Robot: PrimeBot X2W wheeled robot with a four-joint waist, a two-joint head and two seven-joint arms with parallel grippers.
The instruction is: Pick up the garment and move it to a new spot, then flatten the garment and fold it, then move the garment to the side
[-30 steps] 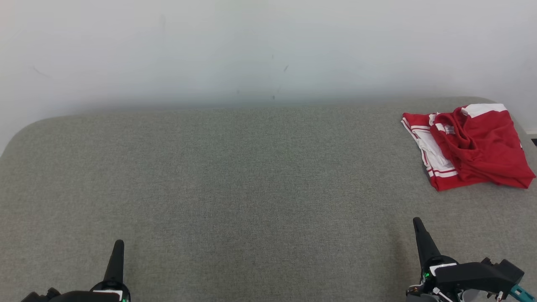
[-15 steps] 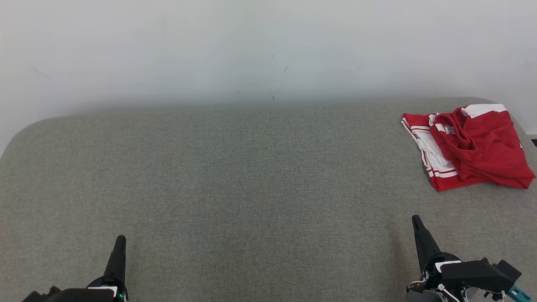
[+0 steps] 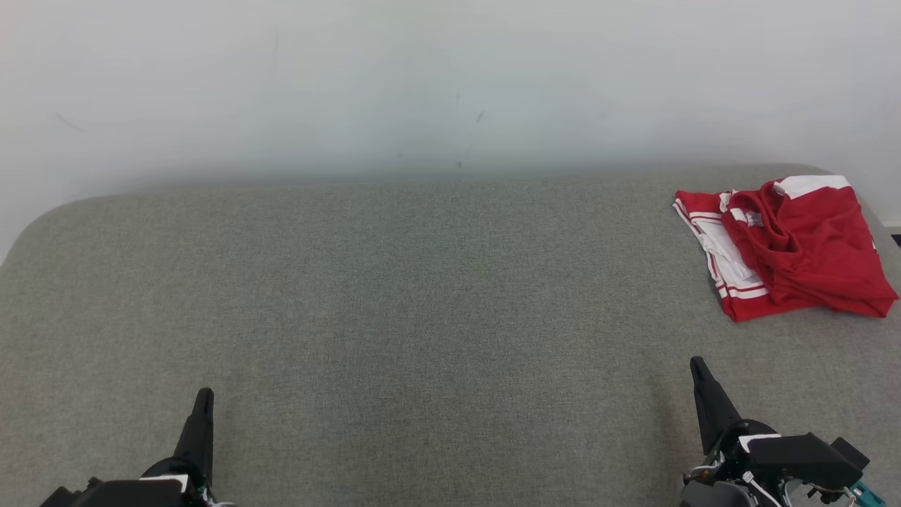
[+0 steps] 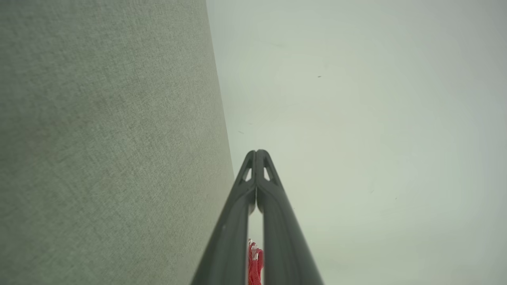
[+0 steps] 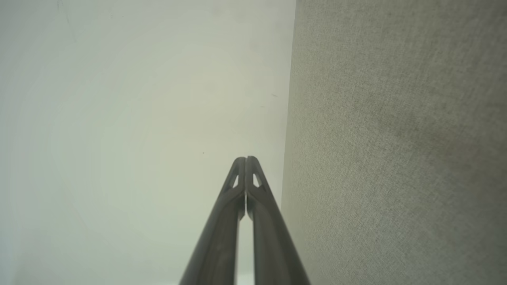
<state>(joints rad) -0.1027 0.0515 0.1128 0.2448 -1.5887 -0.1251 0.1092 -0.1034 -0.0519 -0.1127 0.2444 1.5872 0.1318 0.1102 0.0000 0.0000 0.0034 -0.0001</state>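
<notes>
The garment (image 3: 788, 243) is red with white stripes and lies folded at the far right of the grey fabric surface (image 3: 422, 296). A sliver of the garment (image 4: 253, 263) also peeks between the left fingers in the left wrist view. My left gripper (image 3: 204, 396) rests at the lower left, shut and holding nothing, its tips pressed together (image 4: 257, 152). At the lower right, well in front of the garment, my right gripper (image 3: 697, 365) is shut and holds nothing, tips meeting (image 5: 246, 159).
A pale wall (image 3: 450, 84) rises behind the surface's back edge. The surface has rounded corners at the far left and far right. The garment lies close to the right edge.
Both grippers have crept slightly forward, up the head view. The garment has stayed where it was.
</notes>
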